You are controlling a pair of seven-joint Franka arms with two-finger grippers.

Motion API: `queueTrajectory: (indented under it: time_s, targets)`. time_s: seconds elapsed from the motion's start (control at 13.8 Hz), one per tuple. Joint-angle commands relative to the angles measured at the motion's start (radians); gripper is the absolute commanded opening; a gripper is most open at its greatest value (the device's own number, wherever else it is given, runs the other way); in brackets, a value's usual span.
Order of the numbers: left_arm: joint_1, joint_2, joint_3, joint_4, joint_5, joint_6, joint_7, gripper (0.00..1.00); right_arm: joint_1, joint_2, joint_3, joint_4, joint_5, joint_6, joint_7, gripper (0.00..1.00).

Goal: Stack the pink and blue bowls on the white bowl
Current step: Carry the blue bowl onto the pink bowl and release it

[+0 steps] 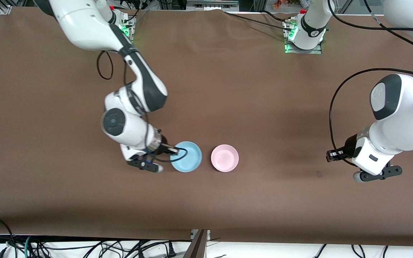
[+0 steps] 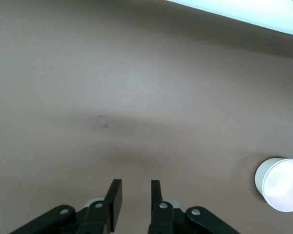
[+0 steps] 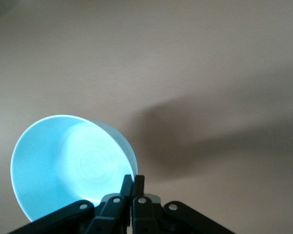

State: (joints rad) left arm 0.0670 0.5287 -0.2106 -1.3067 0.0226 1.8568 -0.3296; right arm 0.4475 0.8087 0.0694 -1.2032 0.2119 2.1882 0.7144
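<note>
- Front view: two bowls, one blue bowl [image 1: 186, 156], one pink bowl [image 1: 224, 158], side by side; pink lies toward the left arm's end. The right gripper [image 1: 172, 147] pinches the blue bowl's rim. The left gripper [image 1: 332, 155] waits well apart over brown table [image 1: 264, 89].
- Left wrist view: left gripper [image 2: 136, 197] slightly parted, holding nothing; one pink bowl [image 2: 281, 184] off aside.
- Right wrist view: right gripper [image 3: 132, 187] clamped on blue bowl [image 3: 68, 165], which looks lifted and tilted.

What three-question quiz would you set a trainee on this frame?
1. Which bowl does the right gripper hold by the rim? A) pink B) blue C) neither
2. True or false: the left gripper has its jaws clamped on the pink bowl.
3. Fill in: the pink bowl sits beside the blue bowl, toward the ____ arm's end of the table.
Key: 1 B; 2 false, its jaws are parted over bare table; 3 left.
</note>
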Motion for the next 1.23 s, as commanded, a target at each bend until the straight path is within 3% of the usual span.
queueTrajectory:
  time_s: [0.0, 0.51, 0.73, 1.16]
  targets:
    - [0.01, -0.026, -0.003, -0.008, -0.007, -0.022, 0.032, 0.32, 0.062, 0.084, -0.006, 0.096, 0.017, 0.098, 0.15, 0.0]
    - [0.02, -0.024, -0.001, -0.008, -0.007, -0.031, 0.067, 0.36, 0.161, 0.118, -0.016, 0.094, 0.003, 0.195, 0.399, 0.0]
    - [0.023, -0.024, -0.001, -0.008, -0.007, -0.031, 0.073, 0.36, 0.203, 0.148, -0.025, 0.091, -0.067, 0.257, 0.514, 0.0]
    - [0.023, -0.024, -0.001, -0.008, -0.006, -0.033, 0.075, 0.37, 0.212, 0.179, -0.025, 0.074, -0.091, 0.257, 0.508, 0.0]
